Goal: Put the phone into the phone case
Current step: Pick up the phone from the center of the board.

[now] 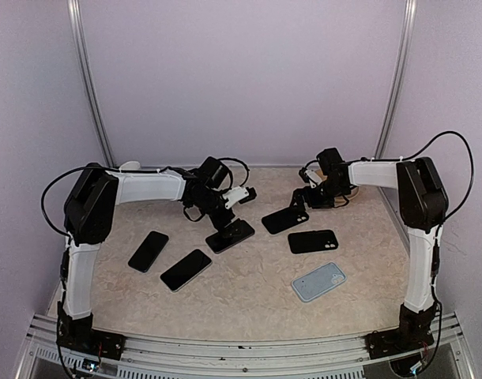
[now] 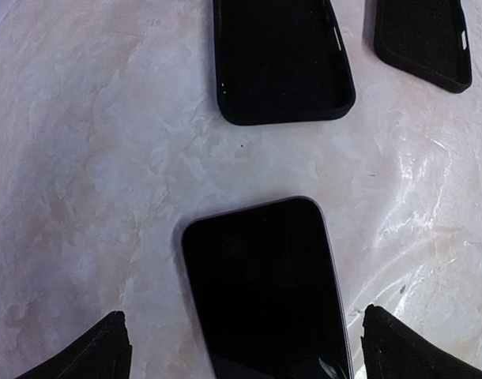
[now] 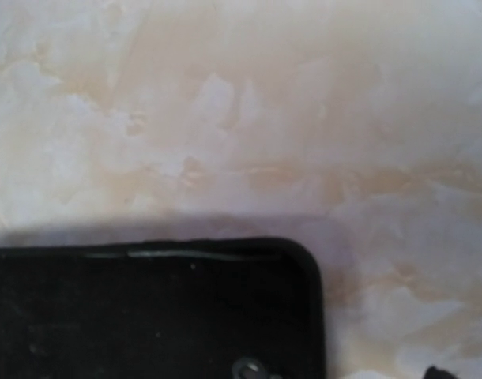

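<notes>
**A:** Entry one: phone (image 2: pixel 265 292), black, screen up, flat on table (image 2: pixel 107 158). Position?

**B:** Between left jaws. Spread wide, one black tip at either side, touching nothing, holding nothing.

**A:** Entry two?

**B:** Black case (image 1: pixel 285 219), hollow side up, just beyond phone. Second case (image 1: pixel 312 241) beside it. Pale blue case (image 1: pixel 318 282) well apart, nearer the bases.

**A:** Right jaws?

**B:** Above far end of black case, by the camera-hole corner. Spread wide. Nothing seen held.

**A:** Handling note for the pick?

**B:** Probably: lower square over phone, close on the long edges near mid-length, lift level. Thin edge and slick glass, so grip low and avoid tilting. Seat one end in black case first, then press flat. If needed, steady case with right jaws.
</notes>
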`<state>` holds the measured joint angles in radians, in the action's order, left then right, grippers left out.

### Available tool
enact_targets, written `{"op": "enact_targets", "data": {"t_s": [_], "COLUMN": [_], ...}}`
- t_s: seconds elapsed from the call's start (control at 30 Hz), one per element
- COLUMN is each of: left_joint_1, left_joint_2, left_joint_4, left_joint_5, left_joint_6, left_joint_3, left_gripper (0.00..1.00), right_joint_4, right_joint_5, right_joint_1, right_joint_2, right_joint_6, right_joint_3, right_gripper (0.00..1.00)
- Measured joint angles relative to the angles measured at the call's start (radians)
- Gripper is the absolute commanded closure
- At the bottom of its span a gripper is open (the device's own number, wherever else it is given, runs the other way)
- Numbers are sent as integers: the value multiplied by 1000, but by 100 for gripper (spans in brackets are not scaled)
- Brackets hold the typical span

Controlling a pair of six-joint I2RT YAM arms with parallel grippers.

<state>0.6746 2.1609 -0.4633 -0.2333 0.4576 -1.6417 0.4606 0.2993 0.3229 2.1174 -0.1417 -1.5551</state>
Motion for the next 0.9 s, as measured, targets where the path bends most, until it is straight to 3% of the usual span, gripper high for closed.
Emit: {"op": "enact_targets", "data": {"t_s": [0.43, 0.9], "left_joint_1": [27, 27], "left_joint_2": [128, 134], "left_joint_4": [-19, -13], "left_joint_5": [18, 17], "left_joint_6": [3, -10], "left_joint_3": [-82, -86], "left_gripper": [1, 31], "right_joint_4": [0, 0], "right_joint_5": [4, 3], "right_joint_1": [0, 0], "right_joint_2": [-1, -1], "right_joint_6": [13, 20], "right_joint_3": [2, 4], "right_gripper": [0, 0]}}
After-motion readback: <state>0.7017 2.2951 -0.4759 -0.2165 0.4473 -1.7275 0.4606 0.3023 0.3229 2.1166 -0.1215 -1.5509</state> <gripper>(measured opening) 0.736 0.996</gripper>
